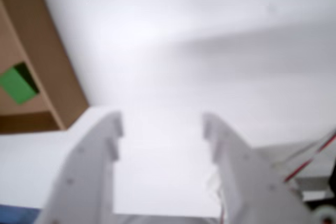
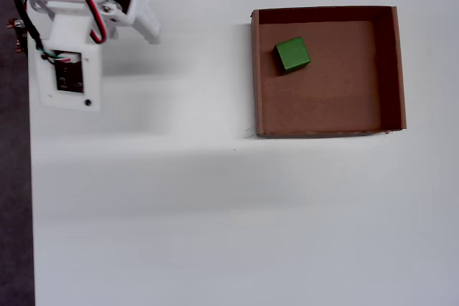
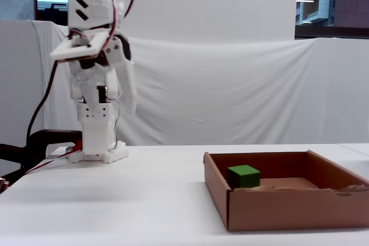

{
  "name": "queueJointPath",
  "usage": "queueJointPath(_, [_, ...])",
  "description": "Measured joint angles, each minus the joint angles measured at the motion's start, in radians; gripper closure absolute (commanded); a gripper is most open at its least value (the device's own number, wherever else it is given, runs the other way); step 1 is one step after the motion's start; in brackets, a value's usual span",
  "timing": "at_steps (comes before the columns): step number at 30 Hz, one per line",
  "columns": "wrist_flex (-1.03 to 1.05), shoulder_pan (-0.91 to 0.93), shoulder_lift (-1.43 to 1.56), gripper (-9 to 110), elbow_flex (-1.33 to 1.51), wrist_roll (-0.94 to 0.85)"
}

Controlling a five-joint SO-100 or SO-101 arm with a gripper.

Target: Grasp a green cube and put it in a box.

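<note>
The green cube (image 2: 292,54) lies on the floor of the brown cardboard box (image 2: 387,69), near its upper left corner in the overhead view. It also shows in the fixed view (image 3: 243,176) inside the box (image 3: 288,205) and in the wrist view (image 1: 17,85), where the box (image 1: 50,61) sits at the far left. My white gripper (image 1: 163,124) is open and empty, with bare white table between its fingers. In the overhead view the gripper (image 2: 147,28) is folded back near the arm base, far left of the box. In the fixed view the gripper (image 3: 131,99) hangs high above the table.
The arm's base (image 3: 98,151) stands at the left of the white table (image 2: 179,213). A dark strip (image 2: 13,177) runs along the table's left edge in the overhead view. A white cloth backdrop (image 3: 242,90) hangs behind the table.
</note>
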Motion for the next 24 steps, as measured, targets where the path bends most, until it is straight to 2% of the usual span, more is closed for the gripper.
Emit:
queueJointPath(7, [-0.014, 0.192, 0.173, 81, 0.161, 0.0])
queueJointPath(17, [-0.166, 0.282, 0.506, 81, 0.597, 0.0])
queueJointPath(24, [-0.187, 0.353, 0.744, 81, 0.83, 0.0])
